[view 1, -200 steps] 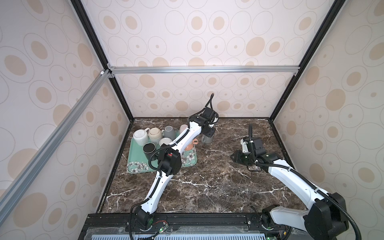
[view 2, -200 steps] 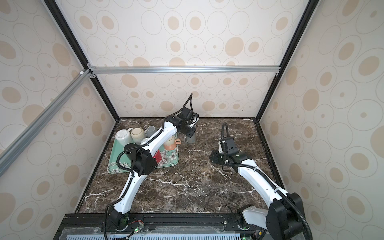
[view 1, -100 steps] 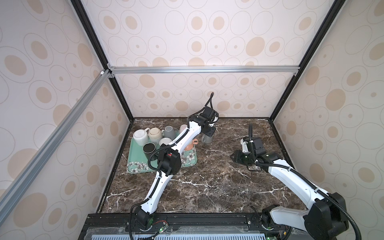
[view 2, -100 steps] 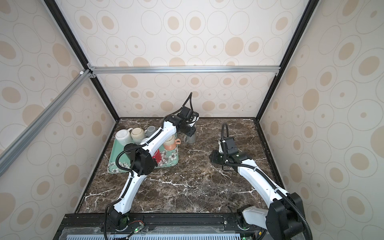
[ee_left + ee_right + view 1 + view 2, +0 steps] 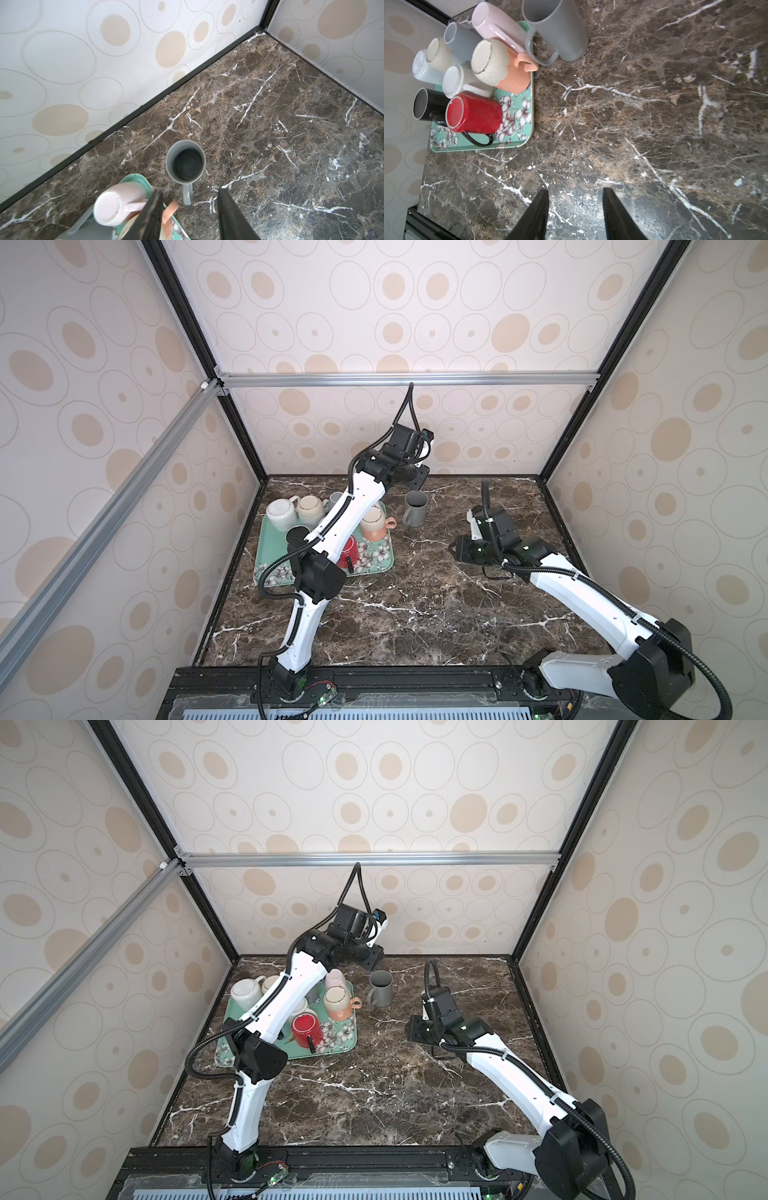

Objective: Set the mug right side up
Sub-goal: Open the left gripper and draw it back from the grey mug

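Note:
A grey mug (image 5: 415,508) (image 5: 381,988) stands upright on the marble table, mouth up, just right of the tray. In the left wrist view the grey mug (image 5: 185,160) shows its dark inside, with its handle toward my fingers. My left gripper (image 5: 189,190) (image 5: 419,479) hovers above it, open, with nothing between the fingers and no contact with the mug. My right gripper (image 5: 576,190) (image 5: 454,549) is open and empty, low over bare marble to the right. The grey mug (image 5: 558,29) is far from it.
A green floral tray (image 5: 374,570) (image 5: 517,143) at the back left carries several mugs bottom up, among them a red one (image 5: 306,1029) (image 5: 475,113), a peach one (image 5: 374,524) and a pink one (image 5: 116,204). The back wall is close behind the grey mug.
My left gripper's jaws have widened and it has lifted slightly off the grey mug, which stays standing. The right arm has moved a little to the left.

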